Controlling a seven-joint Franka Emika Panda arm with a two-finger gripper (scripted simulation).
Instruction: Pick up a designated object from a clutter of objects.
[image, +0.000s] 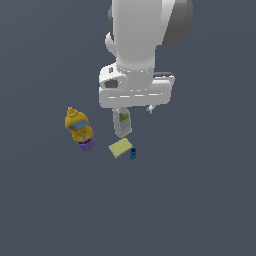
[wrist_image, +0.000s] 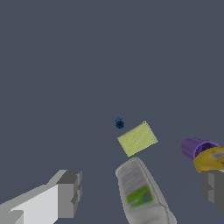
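Note:
The purple cup (image: 87, 145) sits at the exterior view's left, tight against the end of the yellow blue-banded bottle (image: 77, 125). In the wrist view the cup (wrist_image: 197, 146) shows its side, partly covered by the yellow bottle (wrist_image: 211, 159). My gripper (wrist_image: 141, 191) is open and empty, its two grey fingers (wrist_image: 69, 192) spread wide. It hangs above the grey-white bottle with the green label (wrist_image: 139, 192), off to the side of the cup. In the exterior view the white hand (image: 135, 90) hides most of the fingers.
The grey-white bottle (image: 122, 124) lies under the hand. A flat yellow-green pad (image: 120, 147) lies beside a tiny blue can (image: 133, 153); both also show in the wrist view, pad (wrist_image: 137, 138) and can (wrist_image: 119, 124). The floor is plain dark grey.

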